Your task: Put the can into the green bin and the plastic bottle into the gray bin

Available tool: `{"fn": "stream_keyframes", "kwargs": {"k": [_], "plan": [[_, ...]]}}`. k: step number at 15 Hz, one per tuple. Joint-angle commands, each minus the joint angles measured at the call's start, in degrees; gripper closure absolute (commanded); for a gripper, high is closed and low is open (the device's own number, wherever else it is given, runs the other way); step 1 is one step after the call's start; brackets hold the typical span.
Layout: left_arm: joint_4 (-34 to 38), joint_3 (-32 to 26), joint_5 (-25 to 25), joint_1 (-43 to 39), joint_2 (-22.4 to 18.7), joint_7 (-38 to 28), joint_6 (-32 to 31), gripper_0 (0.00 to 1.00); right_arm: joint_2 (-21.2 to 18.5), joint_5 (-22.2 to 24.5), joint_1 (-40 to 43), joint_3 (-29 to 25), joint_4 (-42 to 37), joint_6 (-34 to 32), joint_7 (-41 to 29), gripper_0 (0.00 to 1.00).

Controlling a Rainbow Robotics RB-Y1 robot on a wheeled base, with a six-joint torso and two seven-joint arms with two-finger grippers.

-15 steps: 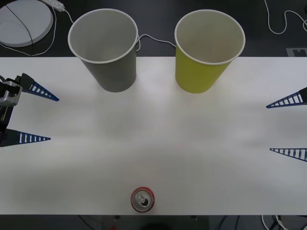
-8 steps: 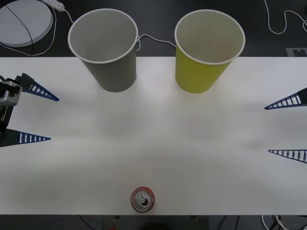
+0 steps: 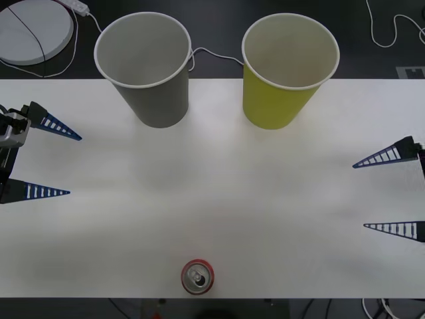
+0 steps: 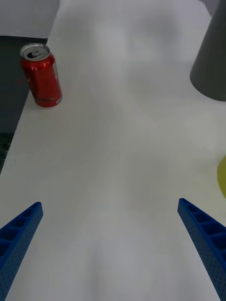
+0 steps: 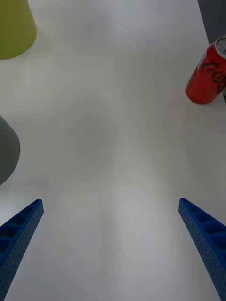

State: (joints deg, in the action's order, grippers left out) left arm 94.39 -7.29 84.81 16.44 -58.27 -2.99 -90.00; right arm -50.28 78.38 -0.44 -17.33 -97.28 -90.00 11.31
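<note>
A small red can [image 3: 198,277] with a silver top stands upright at the table's front edge, near the middle; the can [image 4: 41,75] also shows in the right wrist view and the can [image 5: 207,72] in the left wrist view. The gray bin [image 3: 144,68] stands at the back left and the green bin [image 3: 289,69] at the back right; both look empty. My right gripper [image 3: 380,194] hovers open at the table's right side, far from the can. At the left edge my left gripper [image 3: 56,164] is open and holds nothing. The plastic bottle is out of view.
A white table [image 3: 219,179] carries everything. Behind it a round white disc [image 3: 33,30] and white cables [image 3: 212,54] lie on a dark surface.
My right gripper has moved inward over the table and slightly toward the front. The left gripper, the can and both bins have stayed still.
</note>
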Motion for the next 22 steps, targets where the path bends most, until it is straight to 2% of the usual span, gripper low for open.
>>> {"fn": "stream_keyframes", "kwargs": {"k": [1,11,16,22], "plan": [[0.01,0.0,0.01,0.0,0.0,0.0,0.0,0.0,0.0,-2.88,0.0,2.39,4.12,0.0,5.13,0.0],[0.01,0.0,0.01,0.0,0.0,0.0,0.0,0.0,2.38,-11.06,-2.81,16.89,19.41,0.0,21.74,0.0],[0.01,0.0,0.01,0.0,0.0,0.0,0.0,0.0,2.82,-18.18,-5.8,26.91,27.93,0.62,28.94,0.0],[0.01,0.0,0.01,0.0,0.0,0.0,0.0,0.0,6.95,-20.2,-7.73,33.68,31.01,5.1,30.26,0.0]]}}
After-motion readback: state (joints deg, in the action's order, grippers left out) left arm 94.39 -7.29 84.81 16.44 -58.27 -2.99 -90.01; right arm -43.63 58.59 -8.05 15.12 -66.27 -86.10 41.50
